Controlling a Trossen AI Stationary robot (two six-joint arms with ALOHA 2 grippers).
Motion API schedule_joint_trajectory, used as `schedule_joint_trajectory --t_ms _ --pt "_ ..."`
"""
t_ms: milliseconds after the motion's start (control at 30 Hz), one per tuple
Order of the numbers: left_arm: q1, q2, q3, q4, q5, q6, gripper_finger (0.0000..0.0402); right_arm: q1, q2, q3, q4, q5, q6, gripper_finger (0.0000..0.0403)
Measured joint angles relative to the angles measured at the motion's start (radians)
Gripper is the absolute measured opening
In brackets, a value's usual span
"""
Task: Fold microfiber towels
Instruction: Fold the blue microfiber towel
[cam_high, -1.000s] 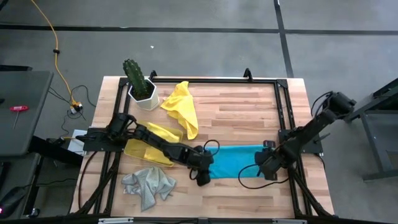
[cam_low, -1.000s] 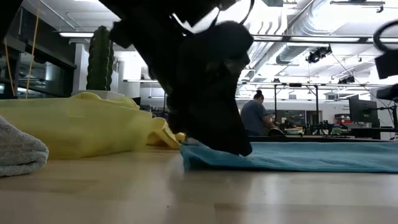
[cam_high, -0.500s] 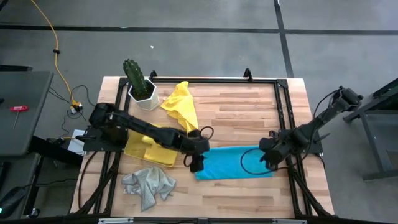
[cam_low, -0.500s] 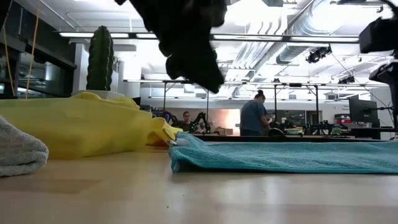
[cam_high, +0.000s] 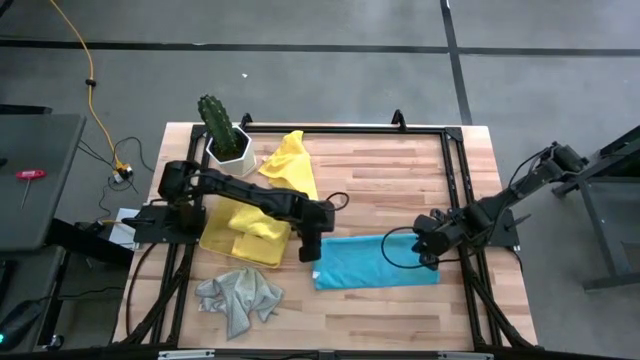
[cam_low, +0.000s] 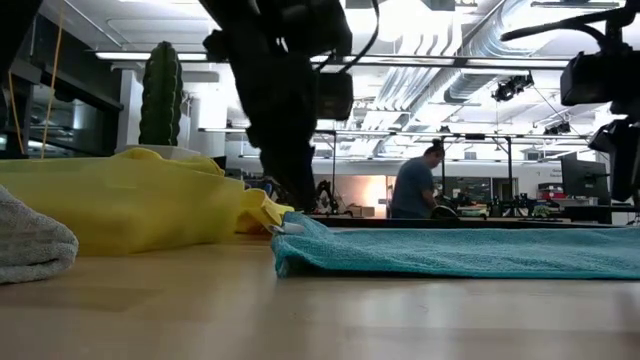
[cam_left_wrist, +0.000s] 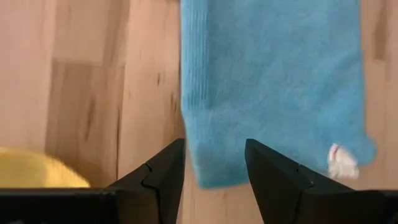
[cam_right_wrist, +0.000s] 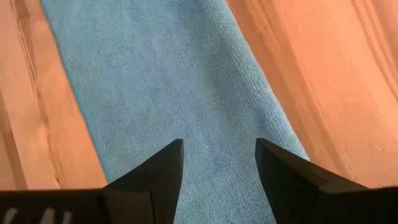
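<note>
The turquoise towel lies flat as a long rectangle on the table's near middle. It also shows in the low view. My left gripper hovers open over the towel's left end, touching nothing; a white tag shows at a corner. My right gripper hovers open over the towel's right end, touching nothing. A yellow towel lies crumpled at the far side. More yellow cloth lies under my left arm. A grey towel lies crumpled at the near left.
A cactus in a white pot stands at the far left corner. A black frame runs round the table top. Bare wood lies on the far side of the turquoise towel. A person shows in the room behind.
My left gripper has lifted off the turquoise towel's left end and gone toward the far edge. My right gripper has also drawn back from the towel's near edge toward the far edge. The towel stays flat on the table, its left end lying a little farther left.
</note>
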Motion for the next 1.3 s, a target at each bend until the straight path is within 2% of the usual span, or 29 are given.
schedule_joint_trajectory --t_ms 267,467,667,800,867,1133,1300 --pt "-0.006 0.032 0.001 -0.024 0.002 0.000 0.0159 -0.038 0.003 0.000 -0.018 -0.002 0.025 0.0192" --pt "-0.006 0.051 -0.001 -0.061 -0.018 0.002 0.0149 -0.118 0.014 0.000 -0.094 -0.033 0.067 0.0192" --pt "-0.011 0.061 -0.001 -0.066 -0.044 0.052 0.0079 -0.218 0.030 0.000 -0.172 -0.145 0.003 0.0192" --pt "-0.011 0.064 0.000 -0.073 -0.062 0.062 0.0021 -0.284 0.066 0.000 -0.212 -0.172 -0.032 0.0192" --pt "-0.011 0.064 0.000 -0.077 -0.068 0.061 0.0006 -0.314 0.091 0.000 -0.201 -0.188 -0.075 0.0192" --pt "-0.010 0.062 0.002 -0.116 -0.075 0.087 0.0004 -0.404 0.194 0.000 -0.197 -0.288 -0.247 0.0192" --pt "-0.010 0.062 0.002 -0.116 -0.076 0.081 0.0006 -0.411 0.258 0.000 -0.177 -0.277 -0.264 0.0192"
